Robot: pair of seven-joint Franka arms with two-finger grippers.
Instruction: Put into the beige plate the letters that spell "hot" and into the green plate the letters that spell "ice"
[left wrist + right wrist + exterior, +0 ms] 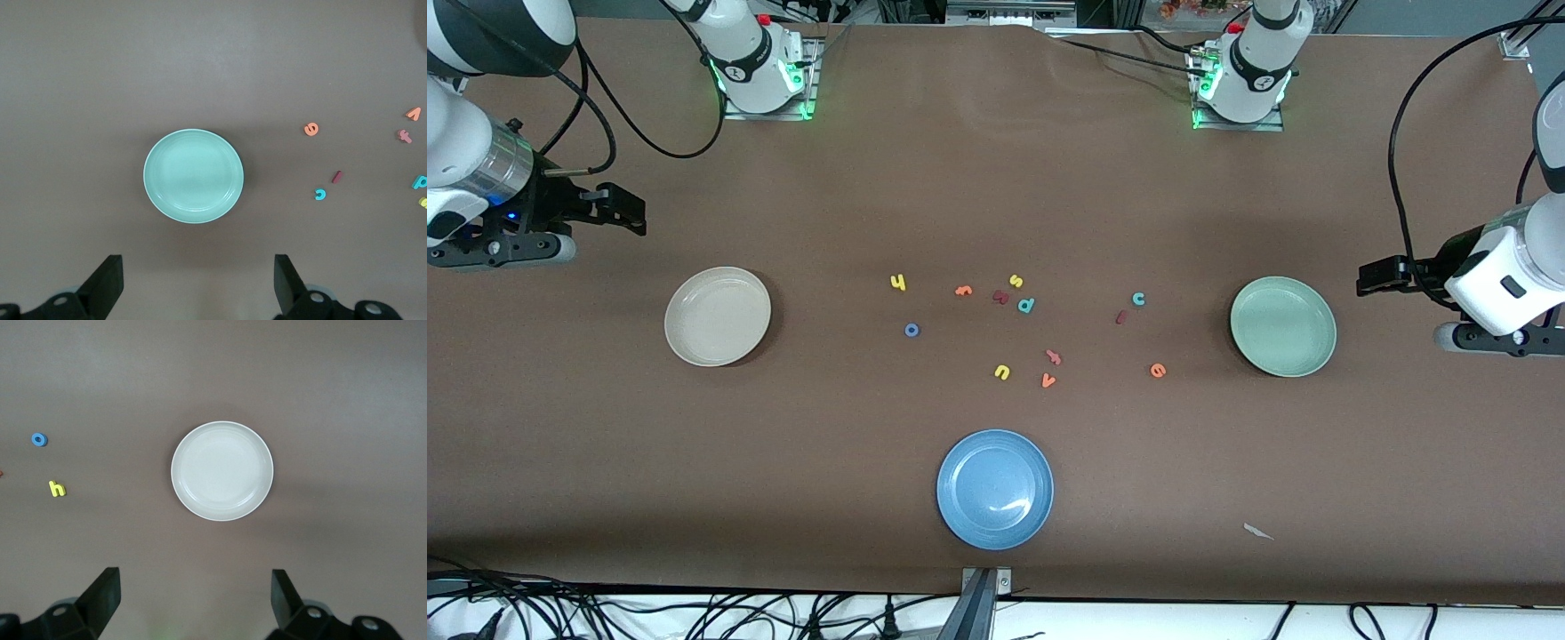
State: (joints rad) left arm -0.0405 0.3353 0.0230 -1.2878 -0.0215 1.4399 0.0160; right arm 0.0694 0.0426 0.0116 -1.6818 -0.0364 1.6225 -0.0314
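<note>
- Front view: my beige plate (718,316) and green plate (1282,326) sit bare, blue plate (995,489) too.
- Letters (1025,329) lie scattered on the table between them.
- My left gripper (197,283) and right gripper (193,601) hang wide apart, holding nothing.

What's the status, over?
Left hand and right hand open, empty. Green plate, beige plate empty; letters unsorted on table. Nothing blocking.

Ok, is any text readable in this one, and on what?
"h": yellow h, on the table.
"o": blue o.
"c": teal c.
"e": orange e.
"s": yellow s.
"u": yellow u.
"p": teal p.
The other foam letters and the arm-base markings are too small to read.
</note>
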